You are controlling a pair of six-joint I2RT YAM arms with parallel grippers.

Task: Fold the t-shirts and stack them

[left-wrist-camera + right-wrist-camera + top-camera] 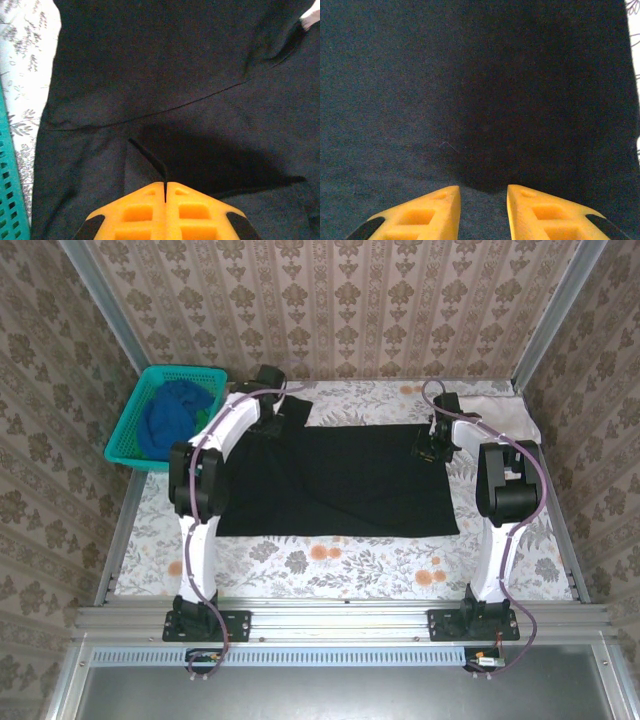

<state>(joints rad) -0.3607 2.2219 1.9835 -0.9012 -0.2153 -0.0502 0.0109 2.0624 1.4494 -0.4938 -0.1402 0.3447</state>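
Where the left arm crossed the far-left corner of the black t-shirt [340, 480], the overhead view hid that corner. The left wrist camera showed it closer: the left jaws were pressed fully together, and a thin raised crease of black cloth ran into the seam between them, so they seemed to pinch it. Both pairs of jaws were cut off by the lower edge of their wrist views. The right jaws stood partly open just above the shirt near its right edge, gripping nothing. The shirt lay flat as a broad dark rectangle in the middle of the bench [330, 560], with 1 sleeve sticking out at the far left. The blue t-shirt [170, 415] lay bunched in the teal basket [190, 371] at the far left, its outline hard to read. The pale t-shirt [510, 415] lay at the far right, partly covered by the right arm and its cable.
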